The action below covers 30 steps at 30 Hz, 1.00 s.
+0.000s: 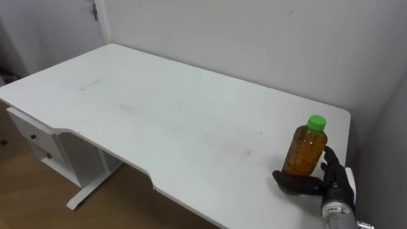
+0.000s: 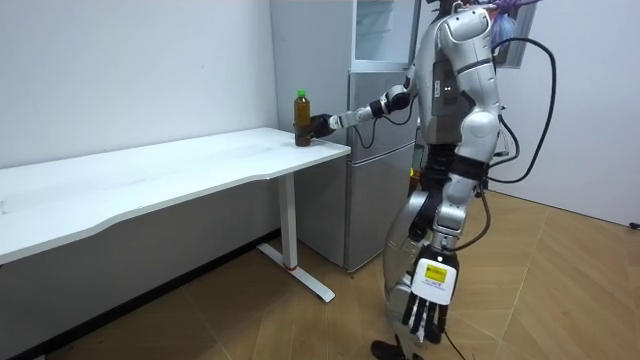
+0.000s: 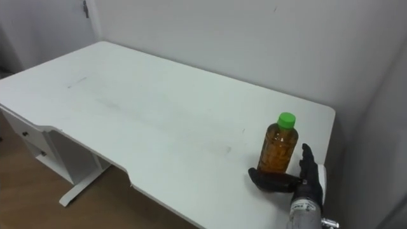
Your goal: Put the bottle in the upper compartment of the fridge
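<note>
Keeping right hand (image 1: 316,185) fingers (image 1: 331,160) open by bottle (image 1: 306,150)

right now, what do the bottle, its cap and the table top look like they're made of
Bottle: probably clear, glossy plastic, since the amber liquid shows through its wall. Cap: green, likely matte plastic. Table top: smooth white board with a dull sheen, perhaps laminate; the core can't be told.

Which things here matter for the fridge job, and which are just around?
Job: bottle; right hand, open at its base; fridge beside the desk.
Just around: white desk; drawers under it; left hand, hanging idle.
</note>
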{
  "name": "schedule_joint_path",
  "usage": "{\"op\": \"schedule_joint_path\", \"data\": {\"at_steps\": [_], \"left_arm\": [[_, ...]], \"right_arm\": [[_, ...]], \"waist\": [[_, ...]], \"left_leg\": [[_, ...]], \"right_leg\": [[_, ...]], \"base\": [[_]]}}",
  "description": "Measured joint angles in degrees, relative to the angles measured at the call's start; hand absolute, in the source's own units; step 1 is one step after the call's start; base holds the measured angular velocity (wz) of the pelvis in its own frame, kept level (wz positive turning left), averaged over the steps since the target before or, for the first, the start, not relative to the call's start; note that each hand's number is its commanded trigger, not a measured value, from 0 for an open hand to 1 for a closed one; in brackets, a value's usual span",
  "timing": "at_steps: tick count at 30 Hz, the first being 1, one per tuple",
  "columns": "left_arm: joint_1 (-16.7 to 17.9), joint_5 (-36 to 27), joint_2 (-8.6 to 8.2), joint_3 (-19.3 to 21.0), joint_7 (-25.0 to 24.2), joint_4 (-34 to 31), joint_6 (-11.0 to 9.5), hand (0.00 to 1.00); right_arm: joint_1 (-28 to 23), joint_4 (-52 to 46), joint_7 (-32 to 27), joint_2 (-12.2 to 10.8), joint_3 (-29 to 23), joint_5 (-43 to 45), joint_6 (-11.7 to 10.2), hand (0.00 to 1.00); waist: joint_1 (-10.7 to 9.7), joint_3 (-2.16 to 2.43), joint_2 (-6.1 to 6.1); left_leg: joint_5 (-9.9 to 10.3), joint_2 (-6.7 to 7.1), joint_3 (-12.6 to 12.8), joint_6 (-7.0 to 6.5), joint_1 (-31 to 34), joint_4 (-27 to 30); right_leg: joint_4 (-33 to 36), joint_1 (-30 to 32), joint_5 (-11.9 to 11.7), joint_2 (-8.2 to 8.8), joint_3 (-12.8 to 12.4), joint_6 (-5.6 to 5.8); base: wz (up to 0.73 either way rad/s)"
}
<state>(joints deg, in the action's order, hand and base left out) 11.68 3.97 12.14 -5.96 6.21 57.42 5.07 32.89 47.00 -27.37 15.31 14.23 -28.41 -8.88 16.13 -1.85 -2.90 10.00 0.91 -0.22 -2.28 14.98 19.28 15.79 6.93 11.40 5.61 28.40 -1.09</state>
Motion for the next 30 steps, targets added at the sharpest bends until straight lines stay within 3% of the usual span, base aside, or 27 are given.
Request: {"op": "schedule_joint_path", "data": {"at_steps": [13, 30], "left_arm": [[0.0, -2.2, 0.03, -2.2, 1.8, 0.0, -1.7, 0.0], [-0.6, -8.3, 0.0, -3.6, 2.0, 4.6, -1.8, 0.0]], "right_arm": [[0.5, 0.2, -0.8, 0.0, 0.3, 3.0, 0.1, 0.0], [0.7, 0.2, -3.1, 0.0, 0.8, 2.9, 0.2, 0.0]], "waist": [[0.9, -0.07, -0.52], [1.7, -0.31, -0.5]], "left_leg": [[-0.3, 0.01, 0.9, 0.06, -0.3, -1.1], [-0.3, -0.04, 1.0, 0.02, -0.1, -0.7]], "right_leg": [[1.0, 1.0, 0.0, 0.3, -1.1, -0.02], [1.4, 1.2, 0.0, 0.32, -1.4, -0.03]], "base": [[-0.03], [0.0]]}}
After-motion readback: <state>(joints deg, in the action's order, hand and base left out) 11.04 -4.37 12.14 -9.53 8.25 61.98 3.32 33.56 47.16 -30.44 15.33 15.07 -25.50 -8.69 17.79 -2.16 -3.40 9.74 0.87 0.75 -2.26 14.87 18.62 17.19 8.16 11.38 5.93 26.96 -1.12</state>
